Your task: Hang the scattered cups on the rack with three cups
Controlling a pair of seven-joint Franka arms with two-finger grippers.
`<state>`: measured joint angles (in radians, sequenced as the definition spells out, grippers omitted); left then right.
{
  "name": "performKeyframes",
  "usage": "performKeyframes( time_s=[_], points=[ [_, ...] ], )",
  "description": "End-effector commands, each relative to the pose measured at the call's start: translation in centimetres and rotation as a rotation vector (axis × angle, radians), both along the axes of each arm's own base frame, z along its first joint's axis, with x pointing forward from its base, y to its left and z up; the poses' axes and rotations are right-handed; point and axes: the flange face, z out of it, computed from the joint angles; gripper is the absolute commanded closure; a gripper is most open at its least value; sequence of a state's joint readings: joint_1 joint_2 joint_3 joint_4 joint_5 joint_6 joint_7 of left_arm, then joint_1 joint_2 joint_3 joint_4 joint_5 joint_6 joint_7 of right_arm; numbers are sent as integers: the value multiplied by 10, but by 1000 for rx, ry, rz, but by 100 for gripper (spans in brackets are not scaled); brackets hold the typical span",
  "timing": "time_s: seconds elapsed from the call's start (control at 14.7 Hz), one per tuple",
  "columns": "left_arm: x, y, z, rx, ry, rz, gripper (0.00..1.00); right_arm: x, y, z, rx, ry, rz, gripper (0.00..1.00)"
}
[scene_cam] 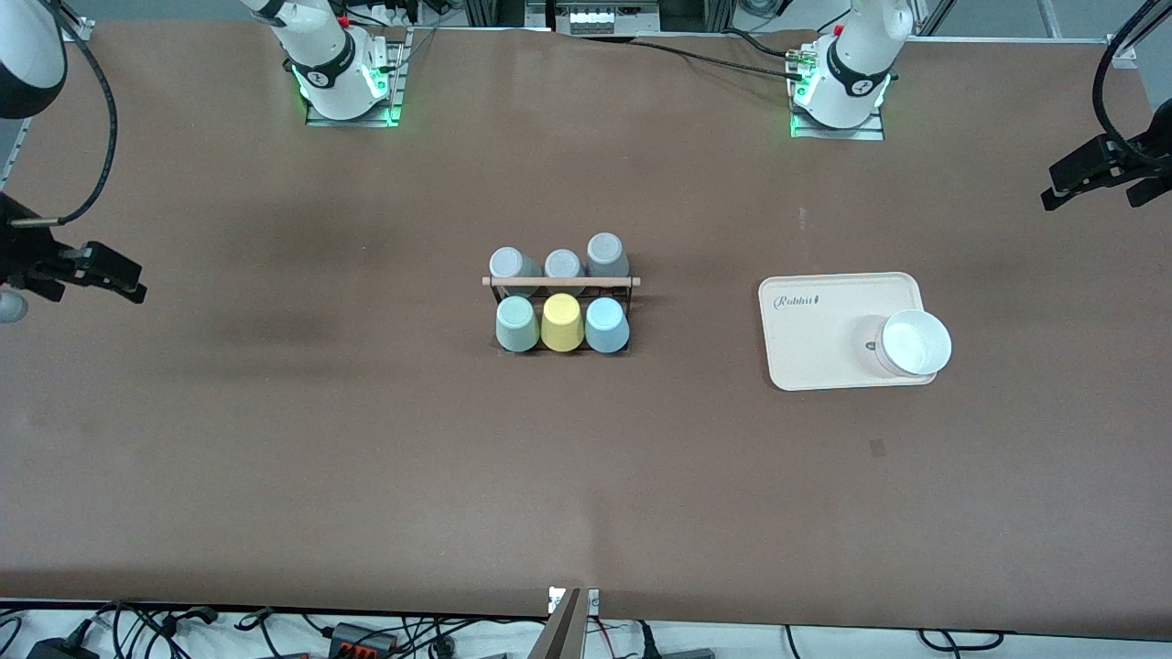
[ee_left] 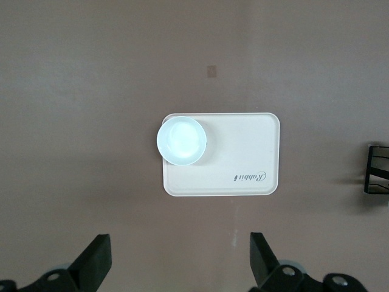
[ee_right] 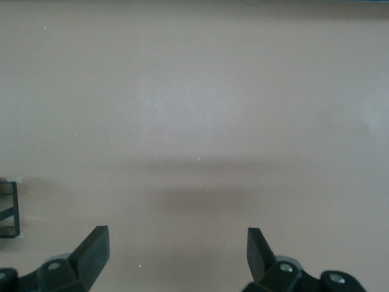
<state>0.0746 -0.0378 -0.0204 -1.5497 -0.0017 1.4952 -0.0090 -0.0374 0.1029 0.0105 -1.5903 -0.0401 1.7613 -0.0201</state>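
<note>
rack: mint cup and blue cup both hung, flanking yellow cup; nothing left
left gripper: wide open, empty; above table beside the rack's tray-side end; waiting
right gripper: wide open, empty; above table off rack's other end

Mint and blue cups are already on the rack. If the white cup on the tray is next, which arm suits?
Left. The left gripper, open, hangs over the table by the tray, with the white cup in its wrist view. The right gripper, open, is moving at its own end.

rack: cut off at my right wrist view's edge.
my arms: upper links out of frame.
</note>
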Motion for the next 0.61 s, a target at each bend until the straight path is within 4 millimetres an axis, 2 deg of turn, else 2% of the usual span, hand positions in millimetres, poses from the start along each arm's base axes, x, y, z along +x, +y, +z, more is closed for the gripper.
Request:
performKeyframes(
  time_s=[0.0, 0.27, 0.41, 0.54],
  points=[
    [-2, -6, 5, 21, -8, -19, 0, -37, 0, -6, -5, 1, 18, 0],
    [-2, -7, 5, 20, -5, -14, 0, -51, -4, -12, -3, 30, 8, 0],
    [-2, -7, 5, 18, -5, -14, 0, -51, 4, -5, -4, 57, 20, 0],
    [-2, -8, 5, 18, -4, -16, 0, -50, -1, 1, -1, 52, 6, 0]
  ],
)
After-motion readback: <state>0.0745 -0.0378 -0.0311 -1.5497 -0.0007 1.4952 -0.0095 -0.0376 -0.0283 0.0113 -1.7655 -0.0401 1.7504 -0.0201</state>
